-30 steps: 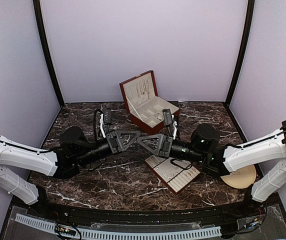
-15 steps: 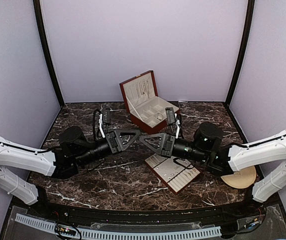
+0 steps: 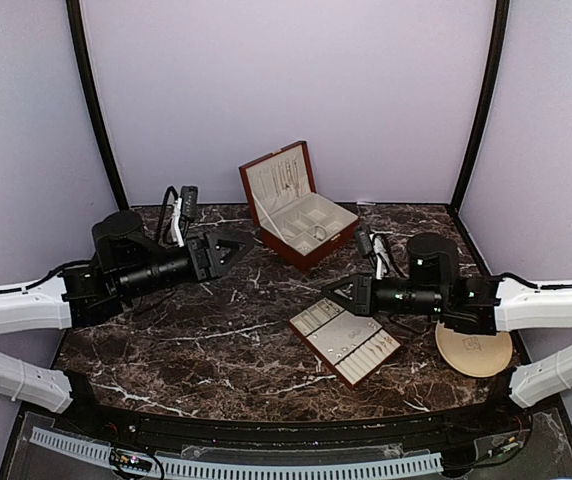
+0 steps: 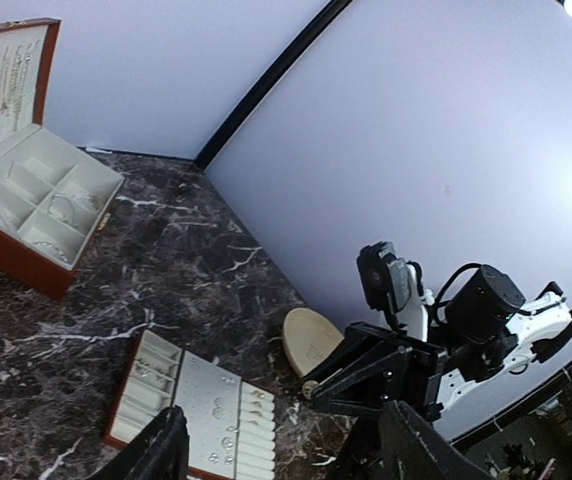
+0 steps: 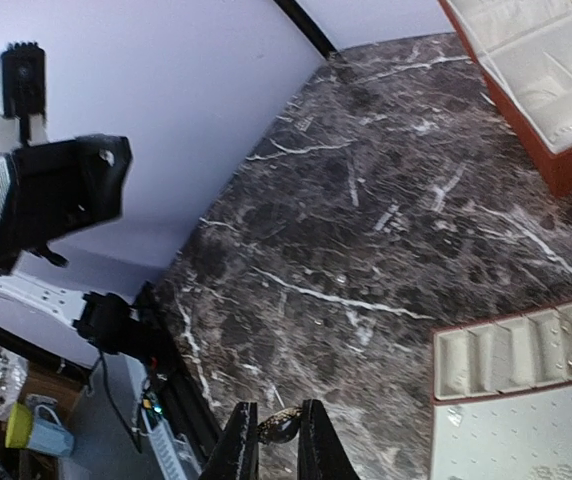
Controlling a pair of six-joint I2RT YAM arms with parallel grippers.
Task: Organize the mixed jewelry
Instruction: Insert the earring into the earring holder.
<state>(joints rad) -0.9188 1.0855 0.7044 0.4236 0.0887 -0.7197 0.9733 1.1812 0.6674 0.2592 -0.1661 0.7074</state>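
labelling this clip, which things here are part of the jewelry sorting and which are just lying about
Job: small dark piece, gripped; wooden box; divided tray; beige plate.
Lying about: white slotted strip; cup off the table.

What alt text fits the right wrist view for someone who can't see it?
Two narrow jaws pinch a small dark jewelry piece above a dark marble table; a cream-lined tray lies lower right, the left arm upper left.
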